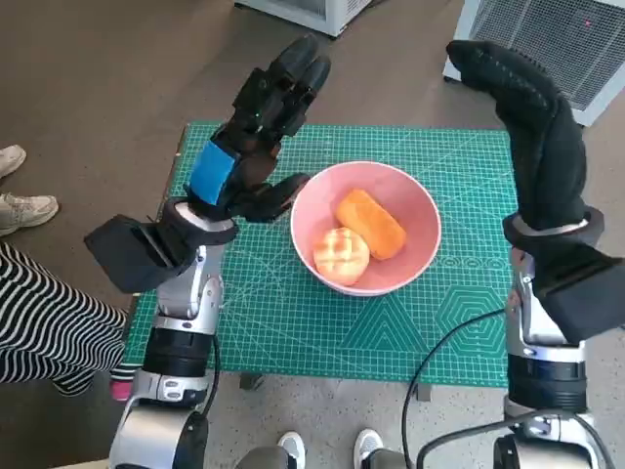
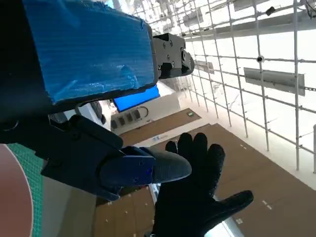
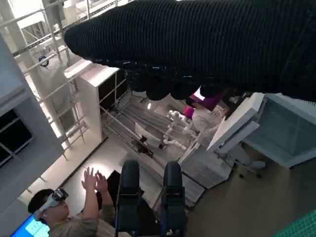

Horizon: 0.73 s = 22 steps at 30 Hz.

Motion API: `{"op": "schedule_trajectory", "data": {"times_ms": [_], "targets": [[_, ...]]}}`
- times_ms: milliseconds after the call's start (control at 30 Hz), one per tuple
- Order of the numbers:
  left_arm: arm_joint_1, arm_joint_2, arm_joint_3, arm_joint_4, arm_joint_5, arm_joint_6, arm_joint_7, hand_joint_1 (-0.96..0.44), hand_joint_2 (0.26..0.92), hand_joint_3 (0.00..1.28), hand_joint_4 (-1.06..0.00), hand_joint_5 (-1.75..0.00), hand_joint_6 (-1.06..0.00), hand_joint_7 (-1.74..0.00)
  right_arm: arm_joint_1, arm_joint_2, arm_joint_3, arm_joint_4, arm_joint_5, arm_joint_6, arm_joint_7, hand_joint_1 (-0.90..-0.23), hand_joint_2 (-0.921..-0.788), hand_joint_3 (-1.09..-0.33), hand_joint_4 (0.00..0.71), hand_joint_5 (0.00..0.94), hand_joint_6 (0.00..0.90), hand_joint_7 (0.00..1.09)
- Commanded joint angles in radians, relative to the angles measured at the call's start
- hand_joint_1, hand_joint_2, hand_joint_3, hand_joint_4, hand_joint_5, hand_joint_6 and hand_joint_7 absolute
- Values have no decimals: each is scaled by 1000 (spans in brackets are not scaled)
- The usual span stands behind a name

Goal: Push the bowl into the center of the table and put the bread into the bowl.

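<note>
The pink bowl [image 1: 366,227] sits near the middle of the green cutting mat [image 1: 293,322] that covers the table [image 1: 179,149], a little toward the right edge. Inside it lie 2 pieces of bread: an oblong orange loaf [image 1: 371,223] on the far-right side and a round scored bun [image 1: 341,254] on the near-left side, the 2 touching.

The left hand [image 1: 256,139] is raised above the table's far-left part, just beside the bowl's left rim, its blue-taped back up. Its fingers [image 1: 293,83] are spread and hold nothing, and its thumb reaches close to the rim; contact cannot be told.

The right hand [image 1: 532,127] is lifted above the table's far-right corner, well apart from the bowl, fingers extended and empty. In the left wrist view the glove shows splayed wide.

A person's striped sleeve [image 1: 34,322] and white shoes [image 1: 20,195] show beyond the table's left edge.
</note>
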Motion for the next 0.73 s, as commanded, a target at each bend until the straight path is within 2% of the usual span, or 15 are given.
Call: {"op": "schedule_trajectory", "data": {"times_ms": [33,733], "targets": [[-3,-5,-2,-9,-11,10,-10,-726,921,380,-72,-6,1,-287,13,3,2,19,-2,-2,1,-737,-921,-807,151,0,-1,522],[-11,-4,1,-19,-22,33,-26,-726,921,348,-71,-6,1,-311,9,1,2,13,-4,10,-2,-735,-921,-808,149,0,-1,522]]}}
